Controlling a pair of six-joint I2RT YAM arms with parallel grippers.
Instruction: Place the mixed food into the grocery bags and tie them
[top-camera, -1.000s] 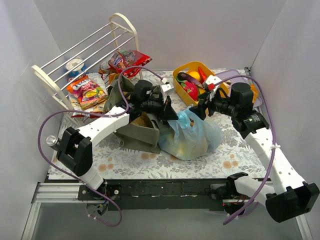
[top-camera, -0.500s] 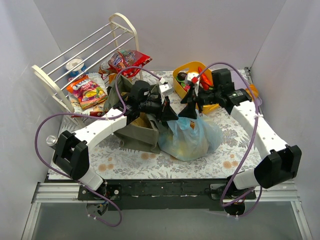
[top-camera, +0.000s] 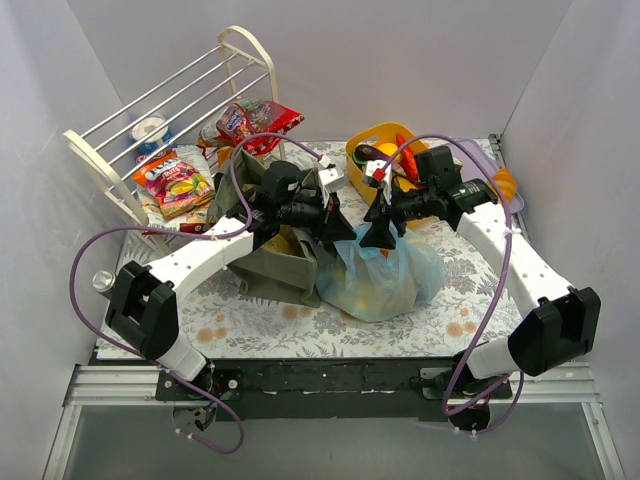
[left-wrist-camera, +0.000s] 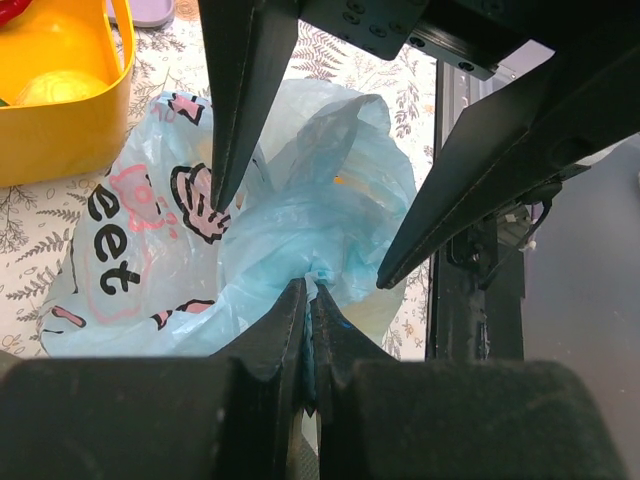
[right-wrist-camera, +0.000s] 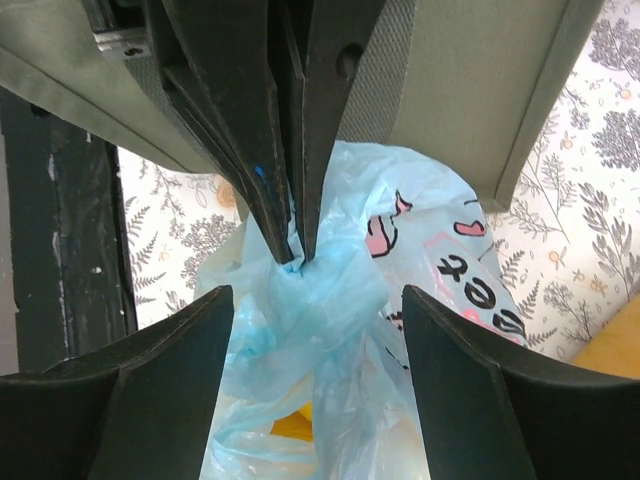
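Left wrist view: left gripper (left-wrist-camera: 308, 292) clamped tight on blue bag (left-wrist-camera: 285, 215) neck, right gripper (right-wrist-camera: 315, 295) wide, empty; a hard tug could tear it.

The left gripper (left-wrist-camera: 310, 290) fills the bottom of the view, its jaws pressed together on a gathered twist of the light-blue plastic bag (left-wrist-camera: 300, 200). The bag spreads out beyond them on the flower-patterned tabletop (left-wrist-camera: 330, 60), showing pink and black cartoon print and black letters on its left side. The right gripper (left-wrist-camera: 299, 245) reaches in from the top with its jaws wide apart, one dark pointed finger over the printed side and the other to the right of the twist. A yellow tub (left-wrist-camera: 70, 140) sits at the upper left, touching the bag, with a round yellow item (left-wrist-camera: 45, 88) inside.
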